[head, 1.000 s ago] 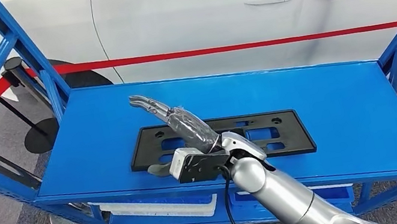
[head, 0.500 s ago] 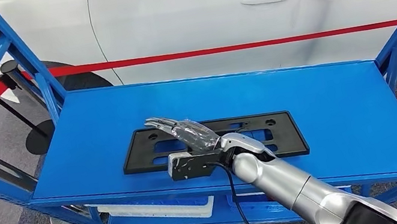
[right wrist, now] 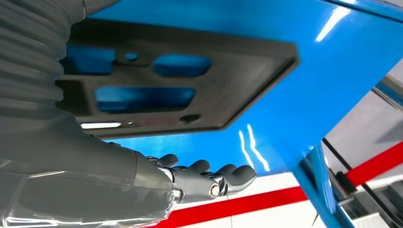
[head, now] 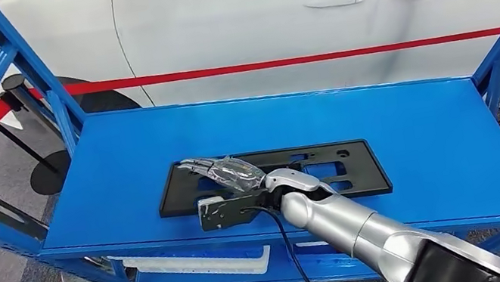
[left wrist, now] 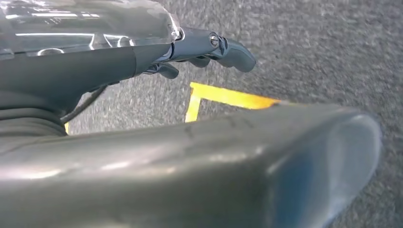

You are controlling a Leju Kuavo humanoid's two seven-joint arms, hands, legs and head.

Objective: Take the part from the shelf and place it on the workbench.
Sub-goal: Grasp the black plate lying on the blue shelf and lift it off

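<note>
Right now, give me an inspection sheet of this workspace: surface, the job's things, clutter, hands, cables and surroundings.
Surface: blue shelf, top level bare apart from the part.
Job's things: black part, a flat frame with cutouts, lying flat on the shelf.
Clutter: nothing seen on top; white tray on the level below.
Hands: right hand low over the part's left end, fingers extended, grip not clear; left hand hanging over grey carpet, holding nothing.
Cables: black cable along the right forearm.
Surroundings: white car, red barrier belt, yellow floor tape.
</note>
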